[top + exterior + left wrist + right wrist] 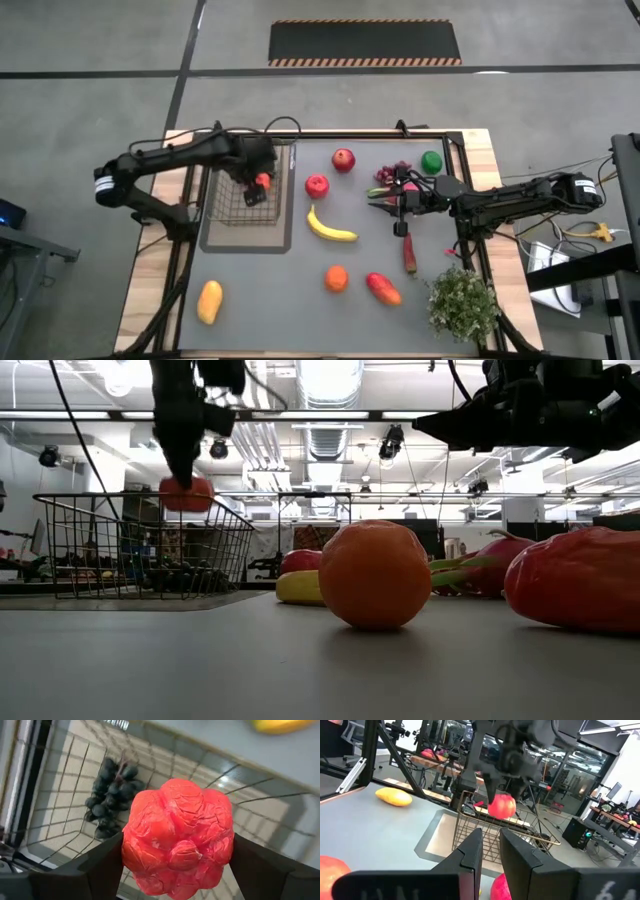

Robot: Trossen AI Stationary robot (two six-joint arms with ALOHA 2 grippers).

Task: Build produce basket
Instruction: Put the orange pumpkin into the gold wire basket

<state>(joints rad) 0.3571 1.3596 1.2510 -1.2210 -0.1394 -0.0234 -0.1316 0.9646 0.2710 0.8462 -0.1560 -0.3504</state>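
High view, starting at the far left: yellow mango [209, 301] lying alone on the table [300, 320], near the front edge.

Next, left gripper [255, 190] up over the basket [228, 212], clamped on a red bumpy fruit [262, 181]. Fingers [100, 865] pressed on both sides of it. In the low view, fruit hanging at about the height of the basket's top rim, not touching the bottom.

Basket sitting on the flat grey tray [250, 240]. Inside the basket, on its floor: a bunch of dark grapes [112, 795], seen in the left wrist view just under the held fruit.

Right of the basket: two red fruits, one [317, 185] close to the tray and one [343, 159] farther back. Yellow banana [330, 228] lying just in front of the nearer fruit. Orange [336, 279] nearer the front, with a red mango [383, 289] just beside it.

Farther right: more purple grapes [392, 173] and a pink dragon fruit [408, 184] close together, with a green lime [431, 161] behind them.

Right gripper [385, 200] up in the air beside the dragon fruit, fingers nearly together, nothing between them. Red chilli [409, 255] lying on the table in front of it.

Last, at the right front corner: bushy potted plant [463, 303].
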